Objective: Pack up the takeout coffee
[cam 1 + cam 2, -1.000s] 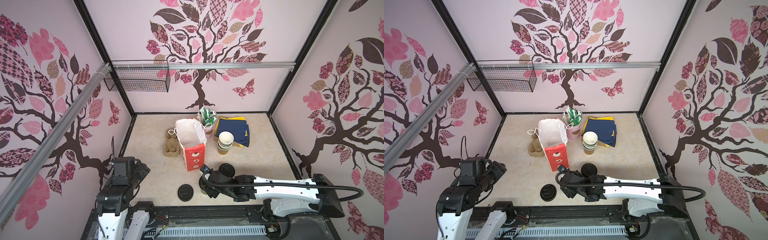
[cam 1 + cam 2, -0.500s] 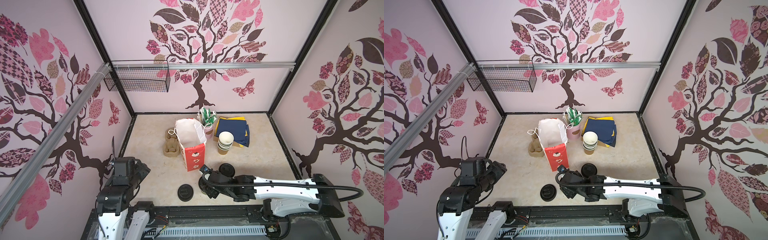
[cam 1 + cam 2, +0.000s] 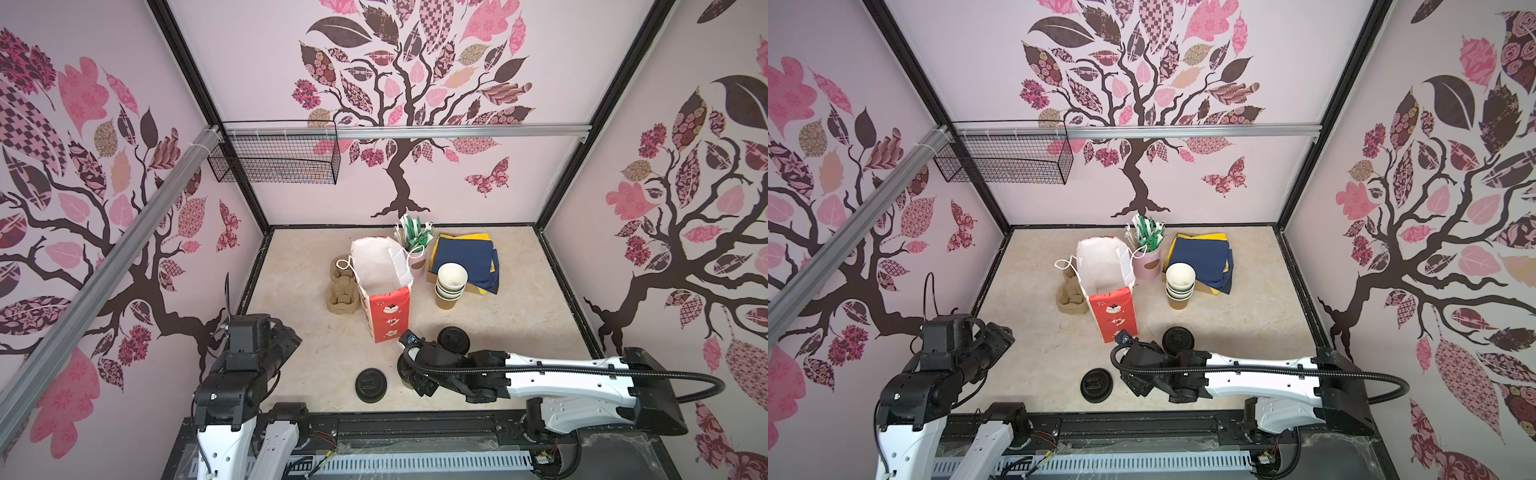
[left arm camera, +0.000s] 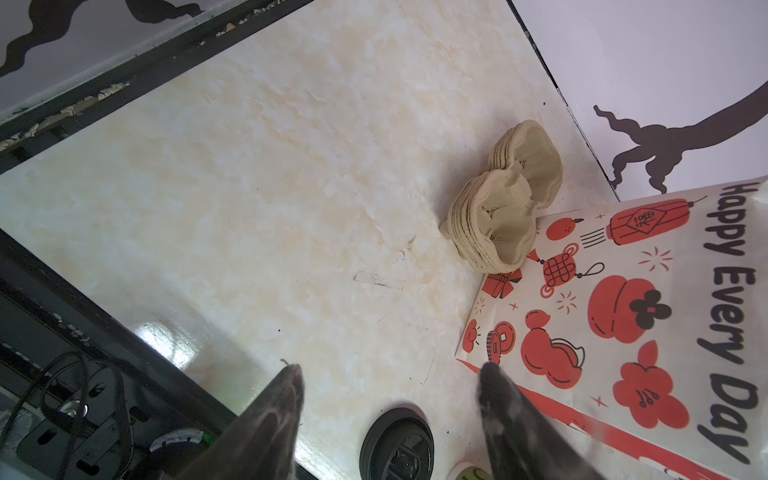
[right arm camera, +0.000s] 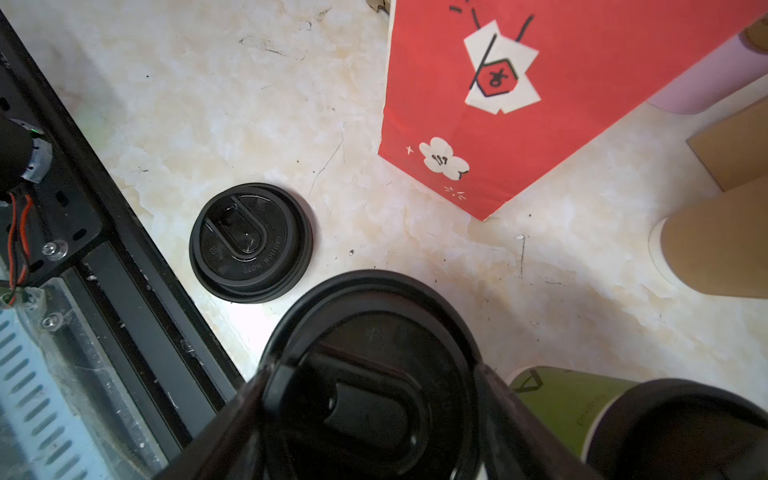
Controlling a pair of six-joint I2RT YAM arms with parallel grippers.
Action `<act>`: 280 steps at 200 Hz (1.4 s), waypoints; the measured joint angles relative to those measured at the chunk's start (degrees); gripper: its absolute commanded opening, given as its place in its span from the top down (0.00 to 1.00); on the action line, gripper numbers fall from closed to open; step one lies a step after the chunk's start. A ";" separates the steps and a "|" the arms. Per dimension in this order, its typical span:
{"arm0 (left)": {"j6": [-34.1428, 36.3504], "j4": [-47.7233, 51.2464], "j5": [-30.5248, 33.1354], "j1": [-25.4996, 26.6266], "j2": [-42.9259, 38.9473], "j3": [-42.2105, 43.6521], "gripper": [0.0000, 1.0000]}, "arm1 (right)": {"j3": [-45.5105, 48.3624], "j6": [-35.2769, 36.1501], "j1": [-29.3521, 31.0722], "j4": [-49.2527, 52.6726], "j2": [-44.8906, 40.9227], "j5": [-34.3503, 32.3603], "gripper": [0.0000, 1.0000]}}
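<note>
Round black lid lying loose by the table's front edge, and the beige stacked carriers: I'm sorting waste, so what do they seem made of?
The round black lid looks like thin moulded plastic, semi-glossy: raised lettering, light glinting on it. The beige stacked carriers look like moulded paper pulp, probably: matte, with soft, uneven layered edges.

My right arm (image 3: 569,376) has white shells, black joints and a black ribbed cable hose (image 3: 690,375); my left gripper (image 4: 390,367) has dark grey pointed fingers (image 4: 274,415).
</note>
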State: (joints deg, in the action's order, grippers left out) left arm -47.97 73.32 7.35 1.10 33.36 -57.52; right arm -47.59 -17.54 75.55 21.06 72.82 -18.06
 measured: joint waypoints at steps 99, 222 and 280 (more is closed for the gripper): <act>3.72 -3.06 -10.93 0.00 0.04 4.42 0.30 | 1.84 -0.35 -0.37 -3.17 0.37 1.62 0.27; 3.82 -16.81 -42.56 7.30 -1.31 15.85 0.40 | 4.66 0.02 -0.63 -5.49 -2.64 3.45 0.23; -4.44 -32.24 -41.62 27.80 2.99 22.32 0.39 | 6.03 2.29 -0.63 -6.67 -3.78 4.04 0.21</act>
State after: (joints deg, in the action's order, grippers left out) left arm -52.40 41.08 -34.26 28.91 36.36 -35.20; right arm -41.56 -15.25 74.91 14.39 69.04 -14.02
